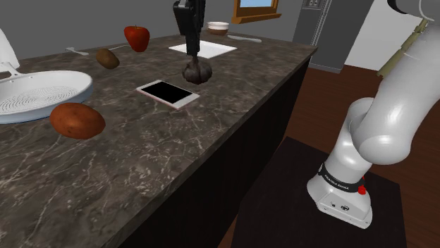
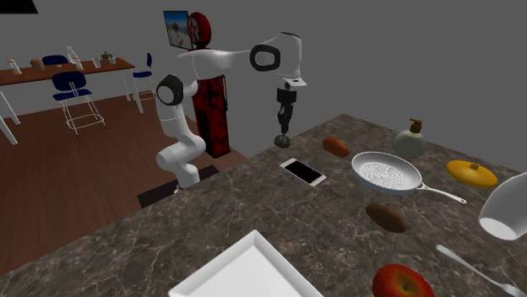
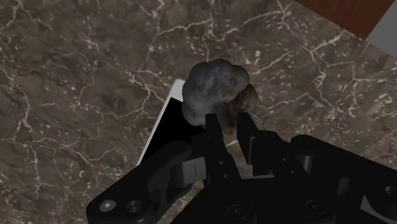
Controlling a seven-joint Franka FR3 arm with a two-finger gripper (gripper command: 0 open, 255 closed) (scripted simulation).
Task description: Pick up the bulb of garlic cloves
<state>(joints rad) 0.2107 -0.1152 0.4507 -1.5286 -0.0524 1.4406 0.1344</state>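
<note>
Over the dark marble counter (image 1: 233, 120), just beyond the phone (image 1: 168, 94): gripper (image 1: 194, 60) pointing straight down, garlic bulb (image 1: 197, 71) directly beneath its tips, roundish, no clear long axis. Fingers (image 3: 215, 130) drawn close, pinching the bulb's top. Possibly raised just off the stone; hard to judge.

The dark, white-veined stone surface (image 1: 233, 106) stood on a reddish wooden floor (image 2: 59, 186). Plain grey walls (image 2: 405, 59) closed the room beyond the surface. A wood-framed window (image 1: 257, 8) sat past the surface's far end. Well away from the surface, blue chairs (image 2: 67, 82) lined a long wooden table (image 2: 84, 68), near a framed picture (image 2: 175, 25) on the wall.
</note>
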